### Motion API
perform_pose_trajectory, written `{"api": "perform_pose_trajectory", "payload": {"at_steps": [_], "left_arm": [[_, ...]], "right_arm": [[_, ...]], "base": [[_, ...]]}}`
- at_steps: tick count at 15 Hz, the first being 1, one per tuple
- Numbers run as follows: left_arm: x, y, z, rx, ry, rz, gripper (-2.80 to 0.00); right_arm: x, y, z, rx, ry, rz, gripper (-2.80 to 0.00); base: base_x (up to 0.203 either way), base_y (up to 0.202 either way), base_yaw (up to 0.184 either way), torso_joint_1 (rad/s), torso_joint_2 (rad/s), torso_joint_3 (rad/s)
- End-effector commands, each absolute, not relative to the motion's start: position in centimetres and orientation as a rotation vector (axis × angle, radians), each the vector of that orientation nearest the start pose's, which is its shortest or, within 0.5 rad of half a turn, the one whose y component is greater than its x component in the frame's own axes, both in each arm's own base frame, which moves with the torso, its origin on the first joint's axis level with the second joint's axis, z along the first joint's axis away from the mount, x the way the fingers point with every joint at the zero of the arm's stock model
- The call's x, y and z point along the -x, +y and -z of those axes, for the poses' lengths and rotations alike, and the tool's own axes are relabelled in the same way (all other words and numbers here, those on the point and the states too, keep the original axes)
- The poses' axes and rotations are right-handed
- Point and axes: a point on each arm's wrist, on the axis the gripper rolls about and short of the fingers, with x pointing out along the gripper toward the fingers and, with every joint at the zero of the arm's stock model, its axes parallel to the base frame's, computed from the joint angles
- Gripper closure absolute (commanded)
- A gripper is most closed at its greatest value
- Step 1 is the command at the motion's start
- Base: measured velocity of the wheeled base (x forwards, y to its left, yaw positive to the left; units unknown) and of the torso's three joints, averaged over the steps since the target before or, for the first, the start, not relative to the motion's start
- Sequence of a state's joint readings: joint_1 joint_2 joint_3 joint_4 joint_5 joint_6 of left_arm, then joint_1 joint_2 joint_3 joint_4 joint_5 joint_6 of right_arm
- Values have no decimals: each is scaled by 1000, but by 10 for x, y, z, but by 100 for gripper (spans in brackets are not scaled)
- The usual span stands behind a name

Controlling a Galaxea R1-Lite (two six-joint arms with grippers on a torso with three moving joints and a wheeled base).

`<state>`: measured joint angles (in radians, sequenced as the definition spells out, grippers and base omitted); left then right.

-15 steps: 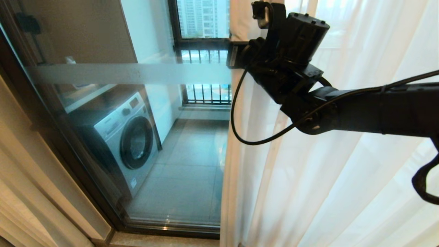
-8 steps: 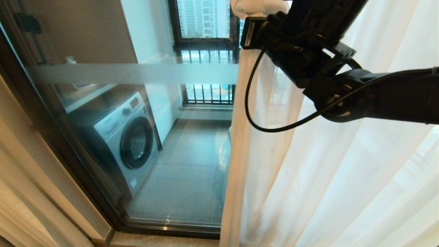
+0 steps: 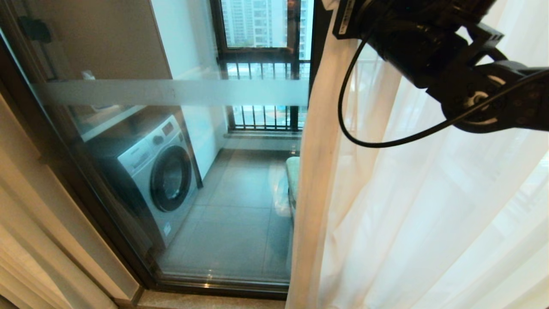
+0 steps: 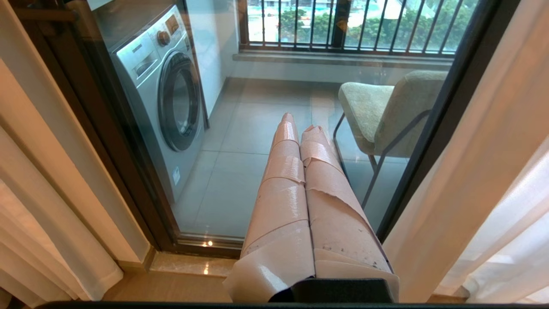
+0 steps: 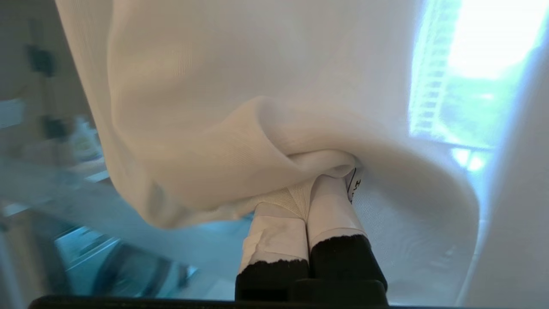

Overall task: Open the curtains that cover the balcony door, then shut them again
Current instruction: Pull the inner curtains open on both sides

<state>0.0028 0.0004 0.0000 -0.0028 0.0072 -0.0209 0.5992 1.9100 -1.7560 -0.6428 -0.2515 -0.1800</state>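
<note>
Curtains (image 3: 386, 206) hang right of the balcony door (image 3: 180, 180); the right gripper (image 5: 309, 189) is clamped on the sheer's fold. Only the left wrist view shows the left gripper (image 4: 300, 128), fingers pressed together on nothing, and a chair (image 4: 386, 111) behind the glass.

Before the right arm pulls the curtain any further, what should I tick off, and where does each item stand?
1. Right gripper shut on the sheer curtain: ok.
2. Curtain edge clear of the glass door: ok on the left part; the right part is covered.
3. Left gripper shut, empty, away from the fabric: ok.
4. Arm cable free of the folds: ok.
5. Curtain rail runs freely: cannot tell, out of view.
</note>
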Motion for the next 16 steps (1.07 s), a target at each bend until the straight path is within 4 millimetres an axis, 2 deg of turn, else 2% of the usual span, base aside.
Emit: {"api": "perform_pose_trajectory", "payload": {"at_steps": [1, 3, 5, 11, 13, 16], "left_arm": [[23, 0, -76, 21, -3, -11, 0], [23, 0, -76, 21, -3, -11, 0], [23, 0, -76, 21, -3, -11, 0], [23, 0, -76, 21, -3, -11, 0], [23, 0, -76, 21, -3, -11, 0], [23, 0, -76, 21, -3, -11, 0]], "right_arm": [[-307, 179, -395, -19, -517, -237, 0], [-303, 154, -399, 3, -509, -182, 0], [-297, 131, -387, 36, -446, -144, 0], [-254, 58, -370, 4, -370, -9, 0], [-245, 41, -373, -3, -383, 20, 0], [-232, 23, -366, 24, -370, 7, 0]], "base": [[0, 0, 0, 0, 0, 0], [0, 0, 0, 0, 0, 0], [0, 0, 0, 0, 0, 0], [0, 0, 0, 0, 0, 0], [0, 0, 0, 0, 0, 0], [0, 0, 0, 0, 0, 0]]}}
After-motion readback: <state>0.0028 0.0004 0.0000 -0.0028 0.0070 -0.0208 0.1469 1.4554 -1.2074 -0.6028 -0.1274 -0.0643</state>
